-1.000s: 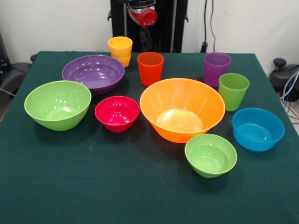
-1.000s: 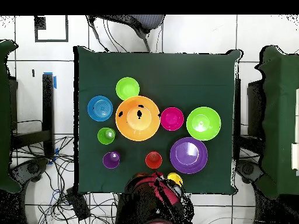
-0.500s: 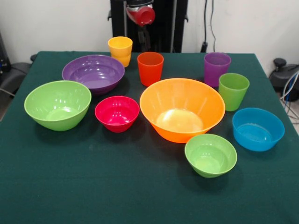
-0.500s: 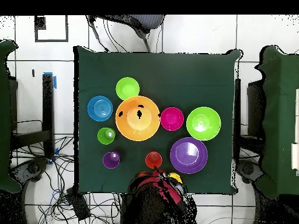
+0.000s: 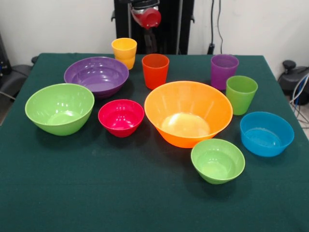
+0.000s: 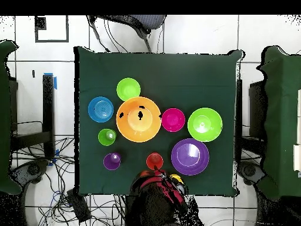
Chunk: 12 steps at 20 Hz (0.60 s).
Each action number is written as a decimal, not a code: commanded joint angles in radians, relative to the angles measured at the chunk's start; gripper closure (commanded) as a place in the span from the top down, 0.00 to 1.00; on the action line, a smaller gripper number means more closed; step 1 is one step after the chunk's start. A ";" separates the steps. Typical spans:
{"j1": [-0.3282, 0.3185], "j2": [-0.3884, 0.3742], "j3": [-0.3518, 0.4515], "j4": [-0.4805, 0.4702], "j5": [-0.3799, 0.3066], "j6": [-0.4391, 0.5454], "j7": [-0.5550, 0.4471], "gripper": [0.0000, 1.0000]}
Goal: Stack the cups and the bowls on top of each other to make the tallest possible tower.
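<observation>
At worktop centre sits the orange bowl (image 5: 188, 113) (image 6: 139, 119), biggest of the lot, upright and empty. Clock bearings below are from the front view, taken off that bowl.

- magenta-red bowl (image 5: 121, 117) (image 6: 173, 119): 9 o'clock, just beside the orange rim.
- big light green bowl (image 5: 60, 108) (image 6: 204, 124): further out at 9 o'clock, near the left edge.
- purple bowl (image 5: 96, 76) (image 6: 190, 156): 10 o'clock, just behind the big green one.
- small light green bowl (image 5: 217, 160) (image 6: 128, 89): 5 o'clock, close to the orange bowl.
- blue bowl (image 5: 266, 133) (image 6: 100, 109): 3–4 o'clock, apart from the others.

All six stand apart, nothing stacked.

Cups, all upright:
- orange-red cup (image 5: 155, 70) (image 6: 154, 160): 11 o'clock.
- yellow cup (image 5: 124, 52): 10–11 o'clock, far back; looks like two nested.
- purple cup (image 5: 224, 71) (image 6: 111, 160): 1 o'clock.
- green cup (image 5: 241, 94) (image 6: 106, 137): 2 o'clock, just beside the purple one.

My tool (image 5: 146, 17) hangs at 11 o'clock, above the worktop (image 5: 120, 193) (image 6: 194, 76) back edge, clear of everything. Its red body and dark fingers show; can't tell if it's parted or closed.
</observation>
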 commanded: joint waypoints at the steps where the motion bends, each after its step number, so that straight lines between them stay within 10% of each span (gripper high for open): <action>1: -0.020 0.021 0.128 -0.053 0.029 0.092 -0.073 1.00; 12: -0.044 0.051 0.162 -0.050 0.010 0.168 -0.073 1.00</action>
